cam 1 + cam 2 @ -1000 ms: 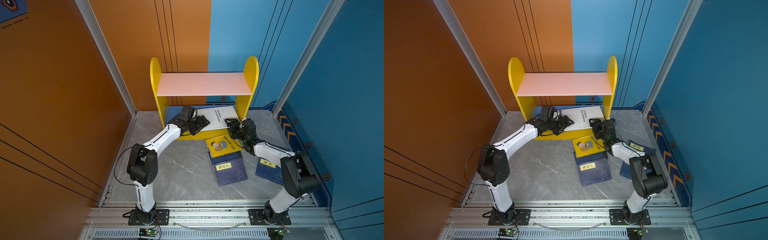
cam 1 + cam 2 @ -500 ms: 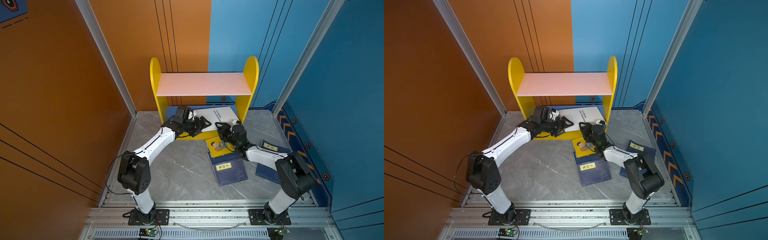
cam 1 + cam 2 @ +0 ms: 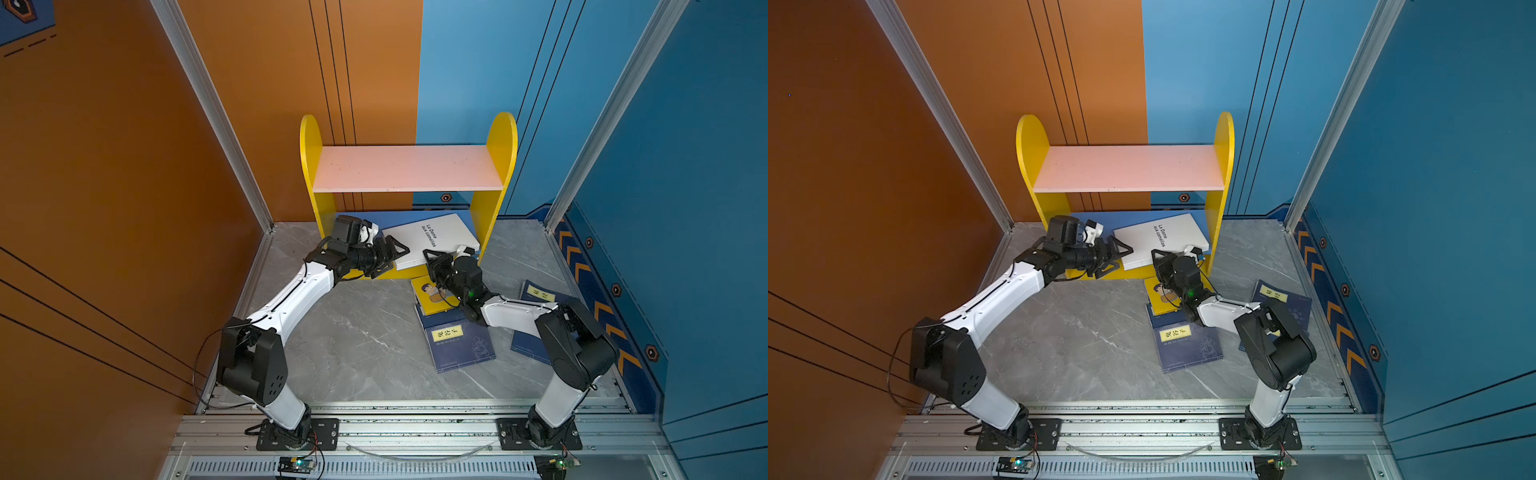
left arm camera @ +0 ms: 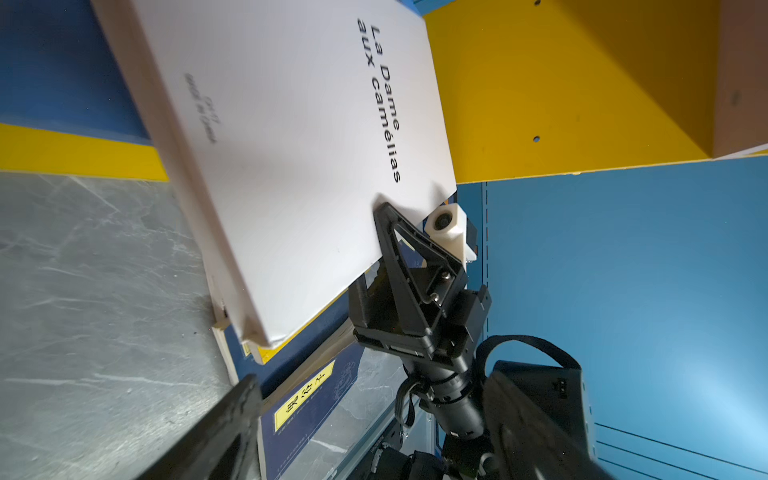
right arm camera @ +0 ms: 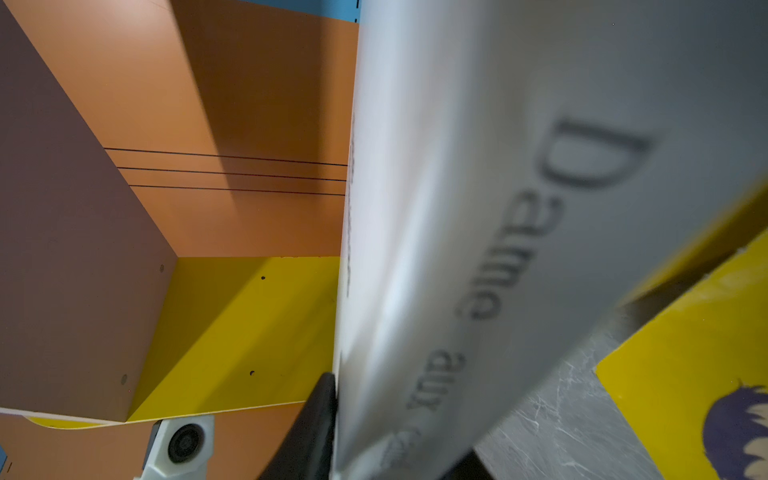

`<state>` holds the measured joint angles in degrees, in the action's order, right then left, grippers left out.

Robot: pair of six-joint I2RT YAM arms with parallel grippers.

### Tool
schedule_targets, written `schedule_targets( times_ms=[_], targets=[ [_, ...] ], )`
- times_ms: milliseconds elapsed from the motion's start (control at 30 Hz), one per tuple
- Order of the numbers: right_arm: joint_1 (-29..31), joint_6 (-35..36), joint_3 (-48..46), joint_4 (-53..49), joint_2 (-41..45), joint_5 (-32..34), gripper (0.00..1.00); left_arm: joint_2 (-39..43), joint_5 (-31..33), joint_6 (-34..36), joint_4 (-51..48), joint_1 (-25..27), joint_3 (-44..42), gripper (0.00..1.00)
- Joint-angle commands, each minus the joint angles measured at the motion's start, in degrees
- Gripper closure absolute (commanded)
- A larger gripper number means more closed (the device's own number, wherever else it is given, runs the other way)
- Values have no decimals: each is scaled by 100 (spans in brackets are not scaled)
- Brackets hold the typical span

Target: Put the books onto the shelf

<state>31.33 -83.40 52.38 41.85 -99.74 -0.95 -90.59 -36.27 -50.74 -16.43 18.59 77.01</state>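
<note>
The large white book lies tilted, its far end on the shelf's blue lower board and its near end over the yellow base strip. My right gripper is shut on its near edge; the right wrist view shows the cover between the fingers. My left gripper stands open beside the book's left near corner, not touching it. A yellow book lies on a navy book.
Another navy book lies on the grey floor under the right arm, near the blue right wall. The pink upper board is bare. The orange wall stands close on the left. The shelf's yellow right side panel is next to the right gripper.
My right gripper moved left along the shelf front and closed on the white book's near edge. My left gripper drew back slightly and opened a little wider.
</note>
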Motion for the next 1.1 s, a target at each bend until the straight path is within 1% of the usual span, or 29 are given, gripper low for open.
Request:
schedule_targets(
  times_ms=[0,100,233,333,400,533,600,733,833,933,1067],
  targets=[
    [84,345,46,-381,342,277,67,410,-56,197,-68,-354,-223,9],
    [210,668,119,-934,613,424,69,696,-55,280,-180,-722,-439,9],
    [486,1082,194,-1918,1113,790,71,1018,-157,395,-324,-1145,-661,8],
    [727,1165,113,-2697,1629,1202,71,1159,-242,480,-414,-1373,-742,7],
    [1029,1348,121,-3374,2047,1668,71,1193,-319,495,-422,-1490,-769,7],
    [1585,1876,461,-5231,2800,2755,71,1167,-485,587,-466,-1601,-764,7],
    [1774,2049,536,-5819,3112,3255,72,1132,-531,600,-471,-1635,-756,7],
    [2213,2465,700,-6447,3570,4187,73,1087,-611,599,-475,-1652,-726,7],
    [2526,2917,1118,-6915,3601,4699,74,1070,-667,583,-473,-1639,-723,7],
    [2646,3504,1599,-7329,3402,4840,74,1066,-688,549,-475,-1584,-743,7],
    [2606,4009,2057,-7689,3014,4964,74,1015,-688,507,-467,-1465,-764,6]
  ],
)
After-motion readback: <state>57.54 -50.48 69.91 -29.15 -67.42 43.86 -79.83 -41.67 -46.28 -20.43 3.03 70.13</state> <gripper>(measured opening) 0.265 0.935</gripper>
